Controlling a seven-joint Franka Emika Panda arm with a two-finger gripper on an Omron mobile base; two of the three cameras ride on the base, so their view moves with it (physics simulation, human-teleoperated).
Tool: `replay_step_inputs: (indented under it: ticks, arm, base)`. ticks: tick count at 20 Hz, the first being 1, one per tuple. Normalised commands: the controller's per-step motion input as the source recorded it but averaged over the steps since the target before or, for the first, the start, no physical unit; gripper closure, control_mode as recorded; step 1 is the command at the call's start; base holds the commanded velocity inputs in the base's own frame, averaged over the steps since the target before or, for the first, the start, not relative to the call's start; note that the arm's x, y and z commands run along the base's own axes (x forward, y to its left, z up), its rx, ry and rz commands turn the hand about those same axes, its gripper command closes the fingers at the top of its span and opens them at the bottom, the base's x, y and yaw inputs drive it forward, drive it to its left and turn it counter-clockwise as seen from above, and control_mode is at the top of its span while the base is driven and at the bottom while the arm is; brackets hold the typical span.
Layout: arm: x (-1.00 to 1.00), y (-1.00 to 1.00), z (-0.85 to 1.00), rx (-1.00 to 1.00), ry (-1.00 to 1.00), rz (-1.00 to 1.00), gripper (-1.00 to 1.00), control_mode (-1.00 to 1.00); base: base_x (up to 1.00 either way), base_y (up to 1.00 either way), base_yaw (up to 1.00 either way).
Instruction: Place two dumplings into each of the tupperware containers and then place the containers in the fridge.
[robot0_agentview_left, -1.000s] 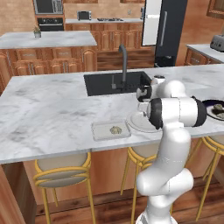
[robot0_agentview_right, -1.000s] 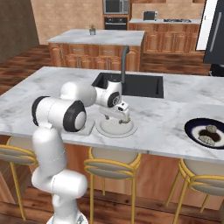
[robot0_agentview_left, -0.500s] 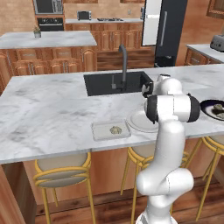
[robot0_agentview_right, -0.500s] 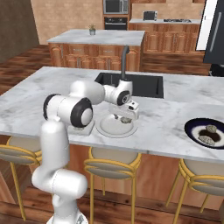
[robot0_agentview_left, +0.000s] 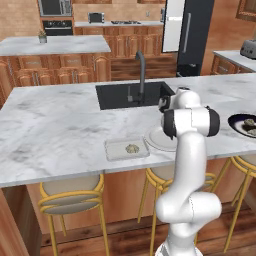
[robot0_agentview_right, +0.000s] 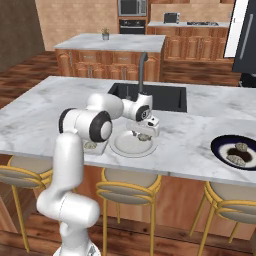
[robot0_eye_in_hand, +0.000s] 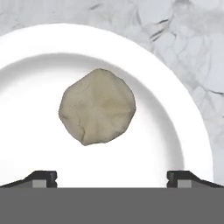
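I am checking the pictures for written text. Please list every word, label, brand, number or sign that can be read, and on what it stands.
None can be read.
The white plate, the dumpling on it, the tupperware container and the fridge show no print or label.
The oven front at the back wall is too small to show any marks.

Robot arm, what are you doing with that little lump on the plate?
The gripper hangs open just above a dumpling on the round white plate, not touching it. One dumpling lies in the tupperware container beside the plate. Two more wait on a dark plate.
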Motion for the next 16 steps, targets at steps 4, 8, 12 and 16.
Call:
replay_step_inputs:
  ticks: [4,8,12,16]
  arm:
    - [0.37,0.0,-0.16,0.0,0.0,0.0,-1.0,-1.0]
    - [0.28,0.0,-0.27,0.0,0.0,0.0,-1.0,-1.0]
    - [0.19,0.0,-0.29,0.0,0.0,0.0,-1.0,-1.0]
    - [0.03,0.0,-0.28,0.0,0.0,0.0,1.0,-1.0]
  base:
    - [0.0,0.0,0.0]
    - [0.0,0.0,0.0]
    - [0.0,0.0,0.0]
    - [0.0,0.0,0.0]
